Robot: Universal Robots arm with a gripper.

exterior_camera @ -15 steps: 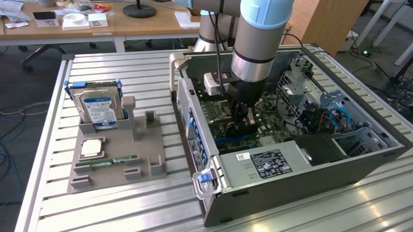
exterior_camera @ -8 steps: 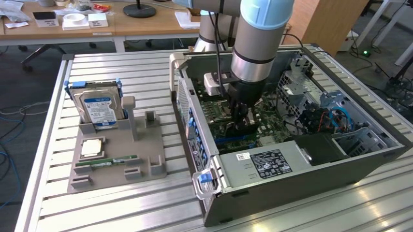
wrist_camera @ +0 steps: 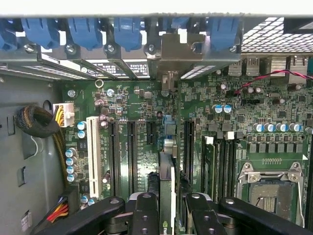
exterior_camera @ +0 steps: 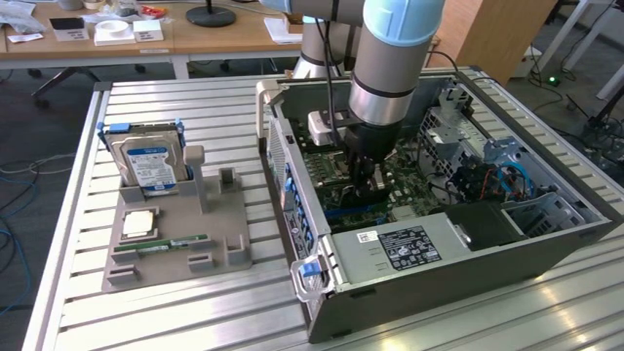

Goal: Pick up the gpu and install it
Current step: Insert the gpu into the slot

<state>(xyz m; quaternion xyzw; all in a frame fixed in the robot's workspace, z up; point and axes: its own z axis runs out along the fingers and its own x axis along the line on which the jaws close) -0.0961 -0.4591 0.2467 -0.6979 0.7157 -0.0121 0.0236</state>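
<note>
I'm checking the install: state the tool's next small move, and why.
Probably ease straight down a little: the tool grips the gpu edge-on, parallel to the motherboard slots, and its lower edge is hidden, so seating is unconfirmed.

A wooden desk [exterior_camera: 229, 38] stands beyond the slatted metal table [exterior_camera: 195, 110], carrying small white boxes [exterior_camera: 112, 31] (and a round black base [exterior_camera: 212, 14]). Dark carpet [exterior_camera: 44, 121] covers the floor, loose cables [exterior_camera: 14, 172] trailing across it.

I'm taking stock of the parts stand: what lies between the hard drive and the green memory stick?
A pale square chip lies flat on the stand between them, in the exterior view.
</note>
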